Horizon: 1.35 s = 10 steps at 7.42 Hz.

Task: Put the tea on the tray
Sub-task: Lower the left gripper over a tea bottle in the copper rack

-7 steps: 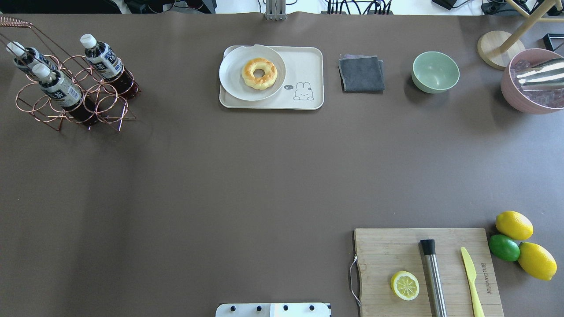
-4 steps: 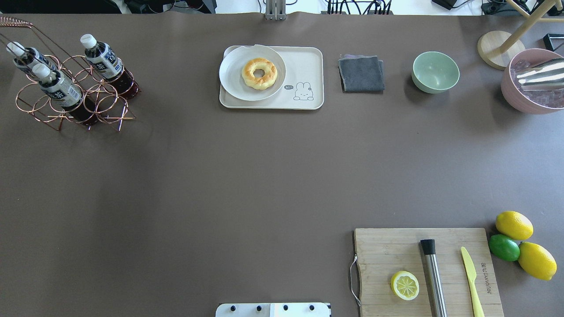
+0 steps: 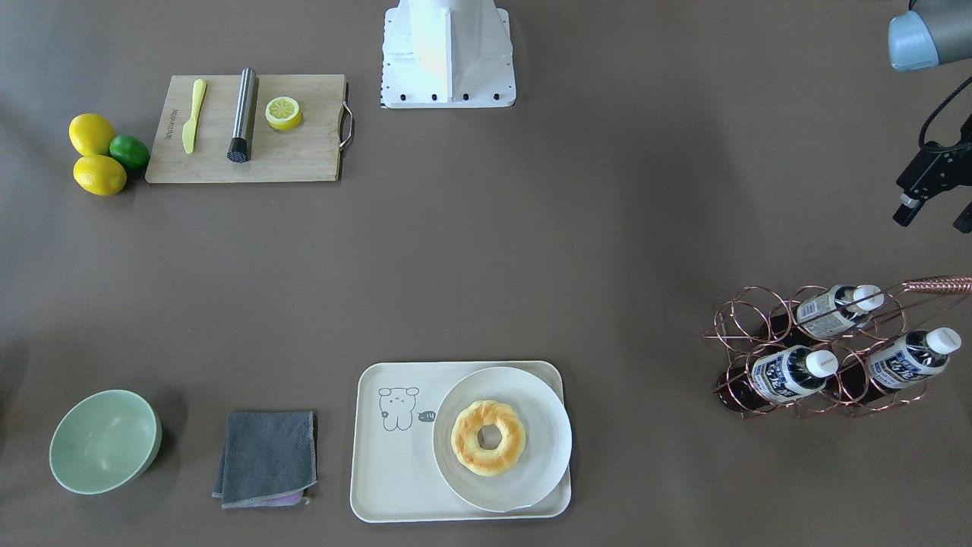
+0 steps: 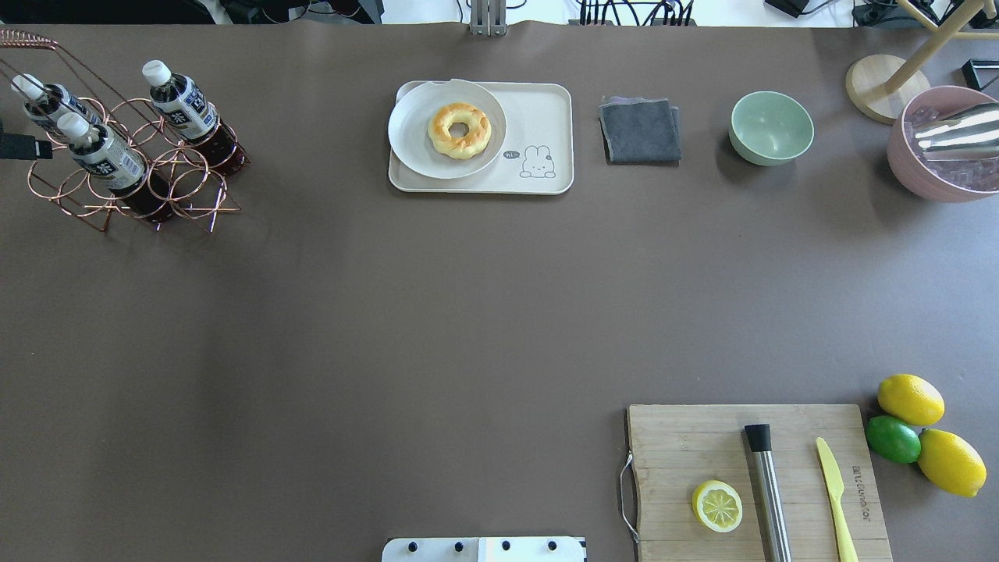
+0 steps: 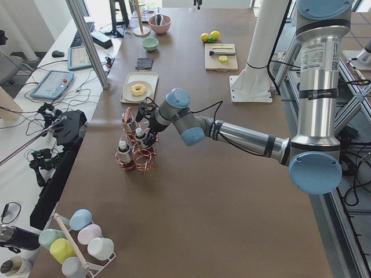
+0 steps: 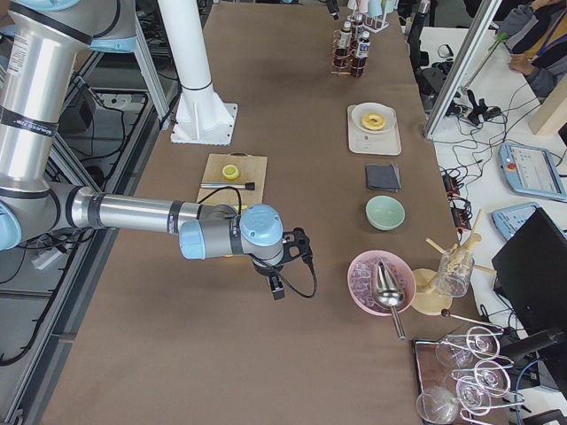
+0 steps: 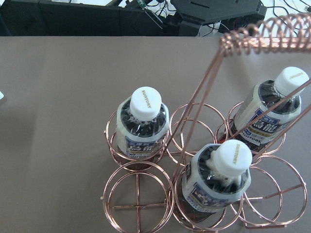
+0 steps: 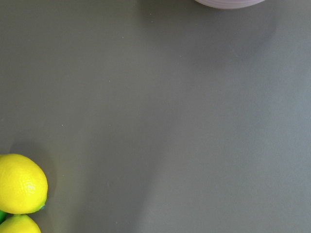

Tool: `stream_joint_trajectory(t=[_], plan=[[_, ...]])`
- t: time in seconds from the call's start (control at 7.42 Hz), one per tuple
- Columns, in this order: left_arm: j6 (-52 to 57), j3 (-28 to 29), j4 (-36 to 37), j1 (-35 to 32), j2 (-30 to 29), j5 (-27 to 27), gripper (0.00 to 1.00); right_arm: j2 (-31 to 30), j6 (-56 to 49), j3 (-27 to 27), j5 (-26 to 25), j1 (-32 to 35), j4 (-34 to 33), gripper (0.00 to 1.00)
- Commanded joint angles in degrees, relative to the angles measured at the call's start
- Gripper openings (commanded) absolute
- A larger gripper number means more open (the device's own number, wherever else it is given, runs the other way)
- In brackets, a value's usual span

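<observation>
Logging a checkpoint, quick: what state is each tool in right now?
Left tool: open, holding nothing.
Right tool: holding nothing; whether it is open or closed cannot be told, as it shows only in the side view.

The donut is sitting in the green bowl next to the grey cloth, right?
No. The donut sits on the white plate on the tray, not in the green bowl. The bowl is next to the grey cloth, as you said. The exterior front-facing view shows this.

Three tea bottles (image 4: 181, 104) stand in a copper wire rack (image 4: 173, 168) at the table's (image 4: 390, 312) far-left corner, with the left claw's (image 4: 22, 146) black tip just beside them. Midway along the far edge, the cream tray (image 4: 546, 109) holds a plated doughnut (image 4: 460, 130).
</observation>
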Motion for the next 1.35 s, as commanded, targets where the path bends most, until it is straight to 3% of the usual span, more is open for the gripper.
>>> stream_joint_trajectory(t=[0.0, 0.54, 0.81, 1.08, 1.21], plan=[[-0.1, 0.3, 0.1, 1.1, -1.4, 1.2, 0.92, 0.0, 0.0, -0.2, -0.1, 0.0, 0.4, 1.0], [0.6, 5.5, 0.1, 2.5, -7.2, 3.4, 0.86, 0.0, 0.5, -0.4, -0.1, 0.0, 1.2, 1.0], [0.7, 6.3, 0.1, 2.5, -7.6, 3.5, 0.71, 0.1, 0.6, -0.4, 0.0, 0.0, 1.2, 1.0], [0.6, 6.4, 0.1, 2.5, -7.8, 3.5, 0.7, 0.0, 0.6, -0.4, -0.1, -0.1, 1.2, 1.0], [0.6, 6.2, 0.0, 2.5, -7.4, 3.5, 0.58, 0.0, 0.6, -0.5, -0.1, -0.1, 1.1, 1.0]])
